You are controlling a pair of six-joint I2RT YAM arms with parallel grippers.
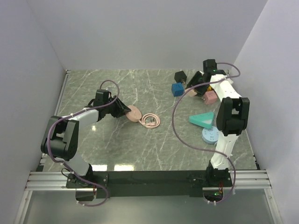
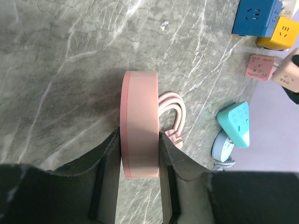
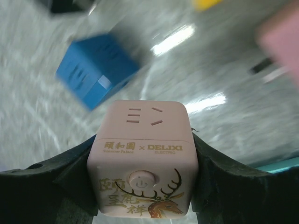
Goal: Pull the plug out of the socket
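Observation:
My left gripper (image 1: 120, 108) is shut on a pink round socket disc (image 1: 134, 113) that stands on edge on the table. In the left wrist view the disc (image 2: 140, 116) sits between both fingers (image 2: 108, 156). Its pink cable (image 1: 152, 120) lies coiled to its right, with the plug end (image 2: 176, 137) loose on the table. My right gripper (image 1: 196, 87) is shut on a pale pink cube socket (image 3: 145, 149) with a deer print and holds it above the table at the far right. No plug shows in the cube's visible faces.
A blue cube socket (image 1: 177, 88), a black block (image 1: 180, 76), a yellow cube (image 2: 285, 32) and a small pink cube (image 1: 210, 97) cluster at the far right. A teal triangular socket (image 1: 202, 120) and a light blue round one (image 1: 210, 135) lie nearer. White walls enclose the table.

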